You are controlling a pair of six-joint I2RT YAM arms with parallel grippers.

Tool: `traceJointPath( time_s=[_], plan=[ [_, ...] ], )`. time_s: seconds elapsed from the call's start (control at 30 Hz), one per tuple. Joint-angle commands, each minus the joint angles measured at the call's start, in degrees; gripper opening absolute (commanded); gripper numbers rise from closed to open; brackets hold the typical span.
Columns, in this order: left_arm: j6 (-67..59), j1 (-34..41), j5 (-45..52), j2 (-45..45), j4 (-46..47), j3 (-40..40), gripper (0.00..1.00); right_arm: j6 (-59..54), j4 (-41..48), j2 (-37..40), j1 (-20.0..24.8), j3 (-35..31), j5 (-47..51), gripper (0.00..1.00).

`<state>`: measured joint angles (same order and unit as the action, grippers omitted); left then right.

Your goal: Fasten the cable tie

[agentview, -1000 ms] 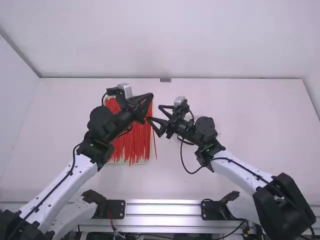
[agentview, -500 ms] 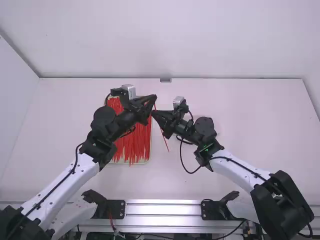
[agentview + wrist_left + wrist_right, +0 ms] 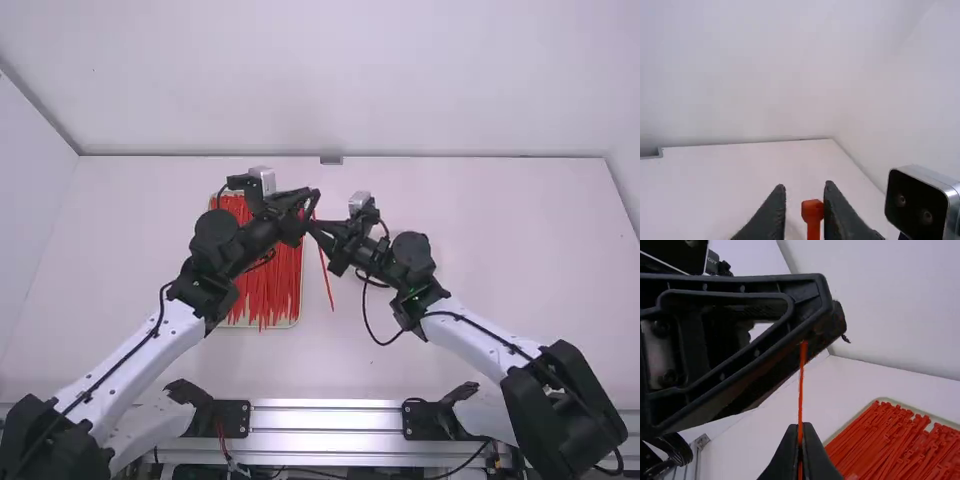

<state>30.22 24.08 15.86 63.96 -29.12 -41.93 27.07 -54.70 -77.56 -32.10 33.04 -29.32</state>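
Meeting above the surface [image 3: 480, 230], just right of the tray [image 3: 290, 324] of spare ties [image 3: 260, 280]. Now releasing the cable tie [image 3: 327, 280] at its head with the left fingers [image 3: 776, 205] and pinching its strap close below with the right fingers [image 3: 790, 450]. Probably means pickup done and handover secured. Still to draw the left fingers clear of the head.

My left gripper [image 3: 804, 190] releases the cable tie [image 3: 801, 385] at its head; my right gripper [image 3: 800, 430], fingers closed, pinches the strap just beside.
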Motion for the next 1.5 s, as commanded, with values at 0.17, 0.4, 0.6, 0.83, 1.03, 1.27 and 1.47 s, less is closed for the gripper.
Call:
traceJointPath(
  time_s=[0.17,0.4,0.6,0.83,1.03,1.27,1.47],
  plan=[
    [-0.2,-2.1,-0.3,-0.2,0.2,0.2,0.73,0.1,-0.4,0.0,5.3,1.8,-7.5,0.0],
    [-0.2,-6.5,0.8,-1.2,2.4,0.2,0.86,0.2,-0.5,0.0,12.1,1.8,-16.7,0.0],
    [-4.8,-13.8,17.8,-2.2,-0.4,0.2,0.92,3.1,-2.5,0.0,19.8,1.8,-25.6,0.0],
    [-5.1,-19.9,29.6,-2.1,-3.5,0.2,0.99,7.9,-12.2,0.0,25.8,1.8,-33.0,0.0],
    [-8.6,-21.5,41.6,-1.3,-3.4,-3.7,0.99,10.3,-19.4,0.0,27.7,1.8,-34.0,0.0],
    [-9.7,-21.4,51.0,2.3,-0.2,-11.5,0.99,14.4,-28.3,0.0,25.7,1.8,-33.1,0.0],
    [-6.0,-19.8,59.1,6.4,-9.0,-15.3,0.99,15.2,-33.2,0.0,22.3,1.8,-28.4,0.0]
  ],
)
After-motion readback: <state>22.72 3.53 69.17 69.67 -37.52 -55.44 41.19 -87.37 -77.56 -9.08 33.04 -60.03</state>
